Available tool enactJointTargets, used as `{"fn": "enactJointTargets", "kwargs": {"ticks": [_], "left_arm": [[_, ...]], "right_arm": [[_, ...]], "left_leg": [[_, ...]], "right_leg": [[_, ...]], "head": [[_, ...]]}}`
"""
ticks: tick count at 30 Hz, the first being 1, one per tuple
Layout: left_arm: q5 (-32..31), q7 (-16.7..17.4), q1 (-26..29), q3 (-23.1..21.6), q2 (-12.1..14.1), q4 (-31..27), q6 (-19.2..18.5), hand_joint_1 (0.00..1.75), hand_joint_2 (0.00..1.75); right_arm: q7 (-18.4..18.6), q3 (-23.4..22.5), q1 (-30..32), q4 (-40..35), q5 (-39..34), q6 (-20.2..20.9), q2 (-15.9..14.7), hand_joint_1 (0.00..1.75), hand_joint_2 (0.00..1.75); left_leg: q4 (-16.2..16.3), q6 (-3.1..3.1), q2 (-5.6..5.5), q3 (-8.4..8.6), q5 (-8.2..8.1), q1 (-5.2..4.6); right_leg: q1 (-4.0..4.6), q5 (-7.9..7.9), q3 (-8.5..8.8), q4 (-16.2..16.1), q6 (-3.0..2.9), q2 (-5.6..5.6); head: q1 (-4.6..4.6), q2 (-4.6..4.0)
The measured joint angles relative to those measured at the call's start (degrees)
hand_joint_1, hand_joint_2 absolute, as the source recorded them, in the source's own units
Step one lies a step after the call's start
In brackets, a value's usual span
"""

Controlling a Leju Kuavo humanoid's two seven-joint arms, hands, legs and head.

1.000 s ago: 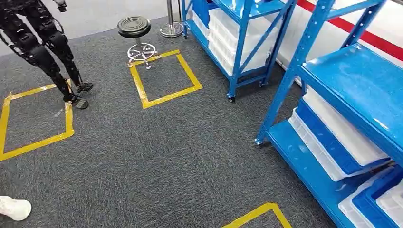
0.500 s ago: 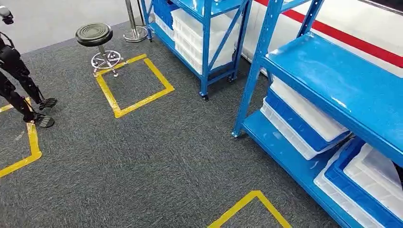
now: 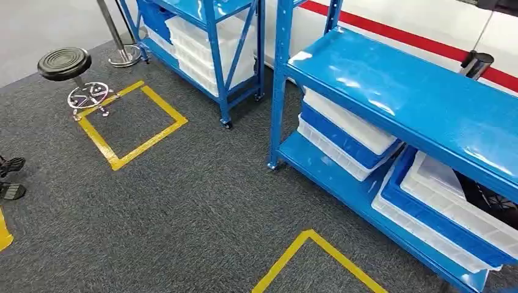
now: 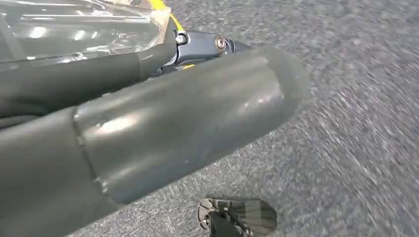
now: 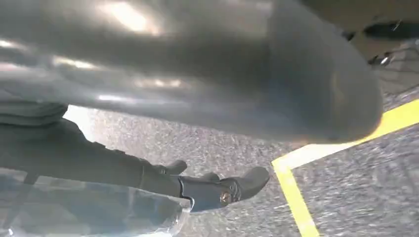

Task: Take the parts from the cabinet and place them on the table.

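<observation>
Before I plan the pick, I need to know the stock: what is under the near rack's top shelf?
Under the top shelf, stacked white and blue bins sit on the bottom shelf, more to the right. Something dark shows in the top white bin of the right stack. The other bins' contents are hidden by the shelf and stacking.

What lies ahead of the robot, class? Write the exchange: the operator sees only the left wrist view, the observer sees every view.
Operator: I see carpet past the left hand. Is the cabinet near?
Observer: Yes, the head view shows a blue rack ahead and to the right.
Operator: Anything on it?
Observer: White and blue trays are stacked on its lower shelf. I cannot make out parts.
Operator: What else is on the floor?
Observer: A yellow tape square lies to the left, with a black stool at its far corner.
</observation>
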Motion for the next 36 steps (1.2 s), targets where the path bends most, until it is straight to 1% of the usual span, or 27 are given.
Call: {"fn": "enactJointTargets", "kwargs": {"ticks": [1,2,4,5,6,8,9,10,12,14,15,16,17,18,20,21,23,24,25,26,29,30,31,32,33,35,36], "left_arm": [[0.0,0.0,0.0,0.0,0.0,0.0,0.0,0.00,0.00],[0.0,0.0,0.1,0.0,0.0,0.0,0.0,0.00,0.00],[0.0,0.1,0.4,0.0,0.0,0.0,0.0,0.00,0.00],[0.0,0.2,0.5,0.0,0.0,0.0,0.0,0.00,0.00],[-0.1,0.2,0.5,0.0,0.0,0.0,0.0,0.00,0.00],[-0.2,0.2,0.4,0.0,0.1,0.0,0.0,0.00,0.00],[-0.2,0.1,0.4,0.0,0.1,0.0,0.0,0.00,0.00],[-0.2,0.0,0.5,0.0,0.1,0.0,0.0,0.00,0.00],[-0.3,-0.1,0.3,0.0,0.2,0.0,0.0,0.00,0.00],[-0.3,-0.2,0.1,0.0,0.1,0.0,0.0,0.00,0.00],[-0.3,-0.2,0.1,0.0,0.0,0.0,0.0,0.00,0.00],[-0.3,-0.2,0.1,0.0,0.0,0.0,0.0,0.00,0.00],[-0.3,-0.3,0.2,0.0,0.0,0.0,0.0,0.00,0.00],[-0.3,-0.3,0.3,0.0,0.0,0.0,0.0,0.00,0.00],[-0.3,-0.3,0.3,0.0,0.0,0.0,0.0,0.00,0.00],[-0.2,-0.2,0.3,0.0,0.0,0.0,0.0,0.00,0.00],[-0.1,-0.1,0.3,0.0,-0.1,0.0,0.0,0.00,0.00],[-0.1,0.0,0.3,0.0,-0.2,0.0,0.0,0.00,0.00],[0.0,0.0,0.3,0.0,-0.1,0.0,0.0,0.00,0.00],[0.1,0.2,0.4,0.0,-0.2,0.0,0.0,0.00,0.00],[0.1,0.2,0.1,0.0,-0.1,0.0,0.1,0.00,0.00],[0.2,0.2,0.1,0.0,-0.2,0.0,0.2,0.00,0.00],[0.2,0.2,0.1,0.0,-0.2,0.0,0.2,0.00,0.00],[0.2,0.2,0.2,0.1,-0.2,0.0,0.4,0.00,0.00],[0.2,0.2,0.3,0.1,-0.2,0.0,0.4,0.00,0.00],[0.2,0.2,0.5,0.1,-0.2,0.0,0.4,0.00,0.00],[0.2,0.2,0.5,0.1,-0.2,0.0,0.4,0.00,0.00]], "right_arm": [[0.1,0.0,0.0,0.0,0.0,0.0,0.0,0.00,0.00],[0.2,0.0,0.0,0.0,0.0,0.0,0.0,0.00,0.00],[0.3,0.1,-0.1,0.0,0.0,0.1,0.1,0.00,0.00],[0.3,0.1,0.0,0.0,0.0,0.1,0.1,0.00,0.00],[0.4,0.1,0.1,0.0,0.0,0.1,0.1,0.00,0.00],[0.4,0.1,0.1,0.0,-0.1,0.1,0.1,0.00,0.00],[0.4,0.1,0.0,0.0,-0.1,0.1,0.2,0.00,0.00],[0.4,0.1,-0.1,0.0,-0.1,0.0,0.2,0.00,0.00],[0.2,0.1,-0.1,0.0,-0.1,0.0,0.2,0.00,0.00],[0.0,0.1,0.3,0.0,-0.1,0.0,0.2,0.00,0.00],[0.0,0.1,0.4,0.0,-0.1,0.0,0.2,0.00,0.00],[-0.2,0.1,0.4,0.0,0.0,0.0,0.1,0.00,0.00],[-0.2,0.1,0.2,0.0,0.0,0.0,0.2,0.00,0.00],[-0.3,0.1,0.1,0.0,0.0,0.0,0.2,0.00,0.00],[-0.5,0.1,0.1,0.0,0.0,0.0,0.2,0.00,0.00],[-0.5,0.1,0.2,0.0,0.2,0.0,0.1,0.00,0.00],[-0.6,0.2,0.4,0.0,0.3,0.0,0.0,0.00,0.00],[-0.6,0.3,0.3,0.0,0.4,0.0,0.0,0.00,0.00],[-0.7,0.3,0.2,0.0,0.5,0.0,0.0,0.00,0.00],[-0.7,0.5,-0.1,0.0,0.5,0.0,-0.1,0.00,0.00],[-0.8,0.7,0.1,0.0,0.5,0.3,-0.1,0.00,0.00],[-0.8,0.8,0.1,0.0,0.5,0.3,-0.1,0.00,0.00],[-0.8,0.8,0.1,0.0,0.6,0.3,-0.1,0.00,0.00],[-0.8,0.8,0.1,0.0,0.7,0.3,-0.1,0.00,0.00],[-0.8,0.8,0.1,0.0,0.8,0.4,-0.1,0.00,0.00],[-0.8,0.8,0.1,0.0,1.0,0.4,-0.1,0.00,0.00],[-0.8,0.8,0.2,0.0,1.0,0.4,-0.1,0.00,0.00]], "left_leg": [[2.5,-0.12,-3.07,-0.97,-2.16,0.07],[6.8,-0.15,-4.75,-2.83,-4.99,0.16],[15.9,-0.32,-5.80,-7.25,-8.83,0.19],[18.1,-0.34,-5.85,-8.52,-8.87,0.24],[17.2,-0.27,-5.86,-8.45,-7.30,0.30],[9.1,-0.19,-6.34,-5.16,-1.74,0.62],[4.1,-0.14,-7.95,-2.96,0.82,0.94],[1.6,-0.03,-10.65,-2.10,0.92,1.11],[1.3,0.21,-9.63,-2.23,0.83,0.72],[1.0,1.17,-8.57,-2.12,1.13,0.26],[0.2,1.98,-7.69,-1.94,1.81,0.85],[-0.1,2.38,-7.09,-1.92,1.99,0.51],[-0.1,2.65,-6.29,-1.97,2.10,0.47],[-0.1,2.67,-5.27,-2.08,2.10,0.30],[-0.1,2.67,-3.69,-2.31,2.09,0.06],[-0.1,2.66,-2.96,-2.31,2.08,0.04],[-0.1,2.53,-1.72,-2.18,2.01,0.09],[0.0,2.29,-1.10,-2.01,1.90,0.09],[0.1,1.99,-0.61,-1.78,1.74,-0.23],[0.3,1.43,-0.07,-1.74,1.29,-0.59],[0.0,0.75,1.59,-0.93,1.19,-0.40],[0.4,0.20,1.60,-1.02,0.75,-0.02],[1.9,-0.18,-1.37,-1.40,-0.69,0.19],[5.1,-0.20,-3.65,-2.78,-3.14,0.29],[9.8,-0.30,-4.94,-4.90,-5.82,0.27],[17.7,-0.37,-5.70,-8.85,-8.76,0.27],[18.4,-0.28,-5.72,-9.37,-8.14,0.27]], "right_leg": [[0.21,0.25,-0.06,0.0,-0.56,0.58],[0.40,0.36,-0.18,0.0,-1.10,1.11],[0.75,0.36,-0.30,0.1,-1.11,2.74],[0.78,0.35,-0.27,0.1,-1.11,3.54],[0.79,0.34,-0.17,0.2,-1.09,4.39],[0.73,0.32,-0.04,0.5,-1.06,6.14],[0.71,0.29,-0.09,0.7,-1.01,6.92],[1.01,0.15,-0.39,0.9,-0.73,7.44],[1.26,0.24,-1.33,1.0,0.13,8.43],[0.97,0.55,-2.03,0.7,1.14,9.51],[1.14,0.33,-1.96,1.4,1.32,8.82],[1.33,-1.20,-3.15,3.6,0.93,5.64],[1.25,-3.25,-5.00,7.0,0.43,4.16],[1.25,-5.77,-7.68,12.4,0.08,3.34],[1.16,-7.97,-10.70,19.2,0.37,2.93],[1.12,-7.53,-10.25,18.8,0.86,2.82],[1.07,-4.45,-5.59,10.9,2.08,2.06],[0.95,-2.57,-2.05,4.6,2.54,0.20],[0.95,-1.92,-0.03,0.8,2.24,-3.20],[1.57,-1.25,-0.12,0.8,1.91,-3.37],[1.64,-1.11,-0.67,0.9,0.70,-1.08],[0.52,-0.64,0.18,0.6,-0.11,-0.15],[0.67,-0.56,-0.05,0.6,-0.25,0.37],[0.65,-0.29,-0.16,0.6,-0.94,0.87],[0.77,-0.23,-0.34,0.6,-1.18,1.60],[1.07,-0.09,-0.55,0.7,-1.38,3.24],[1.17,-0.09,-0.52,0.7,-1.38,4.04]], "head": [[-0.17,0.00],[-0.22,0.00],[-0.22,0.00],[-0.20,0.00],[-0.22,0.00],[-0.22,0.00],[-0.22,0.00],[-0.26,0.00],[-0.20,0.00],[-0.22,0.00],[-0.20,0.00],[-0.09,0.00],[0.24,0.00],[0.44,0.00],[0.44,0.00],[0.42,0.00],[0.44,0.00],[0.46,0.00],[0.61,0.00],[0.66,0.00],[0.20,0.00],[0.20,0.00],[0.05,0.00],[-0.02,0.00],[-0.02,0.00],[-0.04,0.00],[-0.06,0.00]]}}
